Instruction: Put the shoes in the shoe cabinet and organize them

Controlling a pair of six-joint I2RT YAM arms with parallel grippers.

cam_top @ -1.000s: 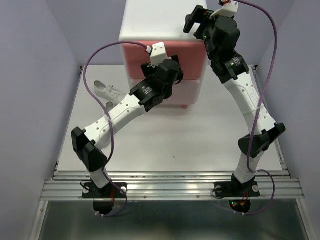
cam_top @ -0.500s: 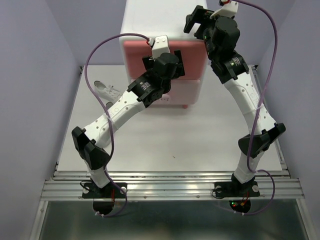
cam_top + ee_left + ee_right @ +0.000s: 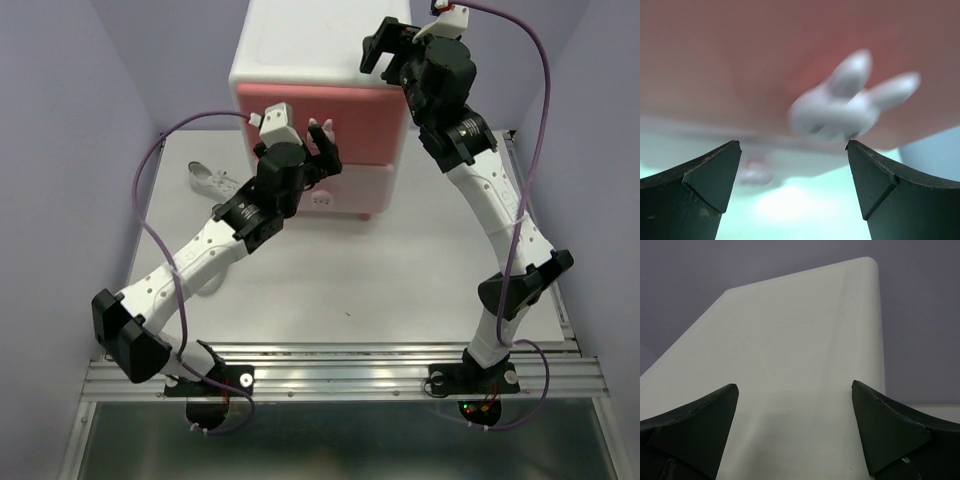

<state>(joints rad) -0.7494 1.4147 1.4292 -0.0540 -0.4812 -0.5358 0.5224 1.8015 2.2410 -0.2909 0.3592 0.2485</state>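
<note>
The shoe cabinet (image 3: 300, 45) stands at the back of the table, with a darker pink upper drawer (image 3: 365, 120) and a pale pink lower drawer (image 3: 375, 185), both shut. My left gripper (image 3: 318, 150) is open just in front of the upper drawer. In the left wrist view its fingers (image 3: 794, 150) sit below the blurred white bunny knob (image 3: 840, 107), not touching it. My right gripper (image 3: 385, 45) is open over the right side of the cabinet's white top (image 3: 790, 365). Two white shoes lie left of the cabinet, one mostly hidden by my left arm.
Purple walls close in the table on the left, right and back. The lower drawer's bunny knob (image 3: 322, 200) shows under my left wrist. A metal rail (image 3: 340, 365) runs along the table's near edge by the arm bases.
My left gripper has swung left, its elbow dropping left. The cabinet and my right gripper have shifted slightly left.
</note>
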